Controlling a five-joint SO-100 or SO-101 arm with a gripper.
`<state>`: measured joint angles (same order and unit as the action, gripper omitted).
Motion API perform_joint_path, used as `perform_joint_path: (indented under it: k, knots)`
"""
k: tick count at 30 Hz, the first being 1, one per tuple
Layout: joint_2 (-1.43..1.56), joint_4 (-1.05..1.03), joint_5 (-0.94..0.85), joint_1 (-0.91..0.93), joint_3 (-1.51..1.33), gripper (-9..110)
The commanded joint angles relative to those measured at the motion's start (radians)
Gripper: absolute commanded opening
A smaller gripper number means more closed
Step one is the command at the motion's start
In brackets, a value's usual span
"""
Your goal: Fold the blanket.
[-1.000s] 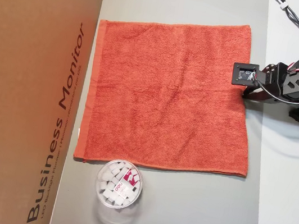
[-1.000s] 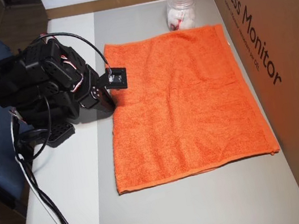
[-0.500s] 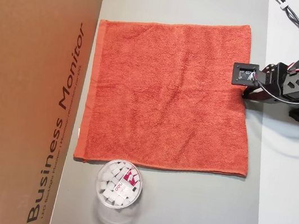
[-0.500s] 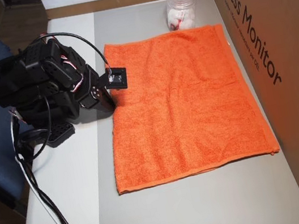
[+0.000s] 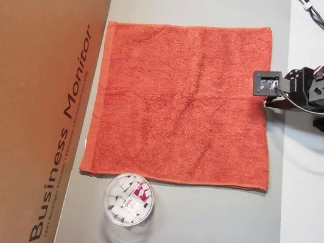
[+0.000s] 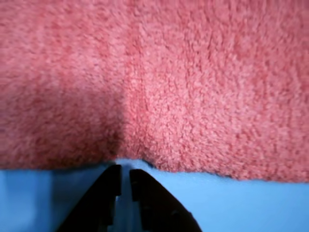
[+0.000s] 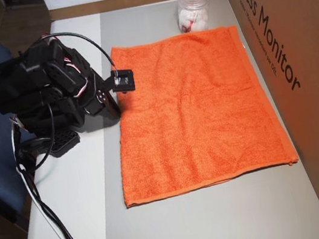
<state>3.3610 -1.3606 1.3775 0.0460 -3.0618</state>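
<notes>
On the grey mat [image 5: 193, 237] beside the cardboard box [image 5: 23, 99], we see the blanket [image 5: 181, 100] lying flat; our gripper [image 6: 123, 181], fingers nearly together and empty, sits at its near edge, cloth stretching directly ahead.

One overhead camera looks straight down from high up. Another looks down at a slant from the other side. Both show the whole blanket [image 5: 181, 100] and the arm [image 7: 45, 92]. The wrist camera sits very close, filled by the blanket's edge [image 6: 159, 82]
</notes>
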Motion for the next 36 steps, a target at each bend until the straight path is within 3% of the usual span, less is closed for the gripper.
perform_joint_path:
  k: [1, 8, 27, 36]
  knots:
    - [-0.003, -0.008, -0.034, -0.009, 0.071, 0]
    - [-0.029, -0.008, -0.035, -0.009, 0.163, 0]
    - [-0.558, -0.009, -0.014, 0.011, 0.657, 0]
    - [-0.638, -0.009, 0.252, 0.034, 0.822, 0]
